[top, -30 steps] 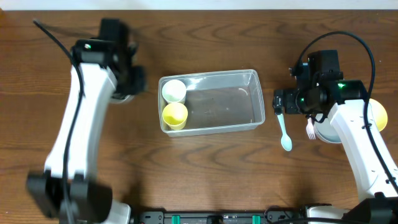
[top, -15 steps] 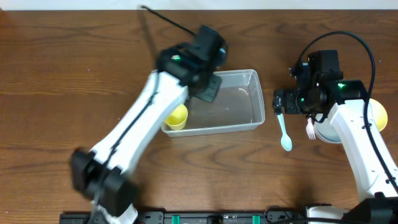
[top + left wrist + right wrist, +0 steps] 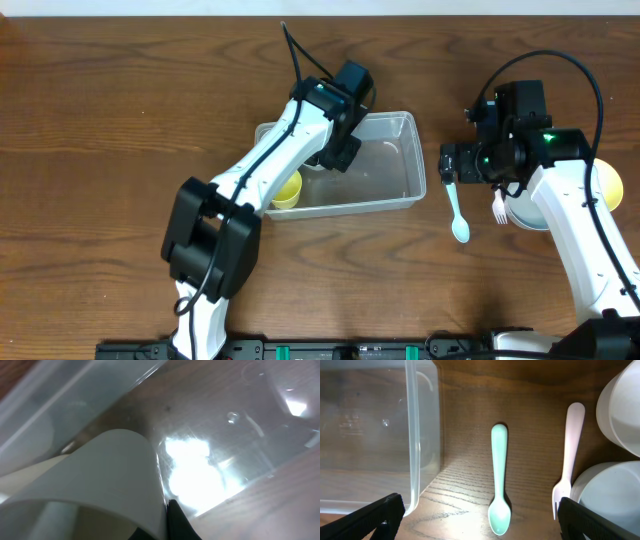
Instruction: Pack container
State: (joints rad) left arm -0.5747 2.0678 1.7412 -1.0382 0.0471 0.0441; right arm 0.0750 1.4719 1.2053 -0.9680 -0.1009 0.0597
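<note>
The clear container (image 3: 390, 175) sits mid-table, with a yellow cup (image 3: 286, 189) at its left end. My left gripper (image 3: 336, 150) hangs over the container's left half, shut on the wall of a pale grey cup (image 3: 100, 475). The left wrist view shows that cup just above the container's clear floor (image 3: 225, 420). My right gripper (image 3: 455, 165) is open and empty, hovering right of the container over a teal spoon (image 3: 458, 215). In the right wrist view the spoon (image 3: 499, 475) lies between the open fingers (image 3: 482, 517), beside the container wall (image 3: 415, 435).
A pale pink fork (image 3: 566, 455) lies right of the spoon. A white bowl (image 3: 530, 212) and a yellow bowl (image 3: 610, 185) stand at the right, partly under my right arm. Bare wood lies along the front and far left of the table.
My left arm swung from the far left of the table across to the container, carrying the pale grey cup, and now covers the white cup there. The right arm has not moved.
</note>
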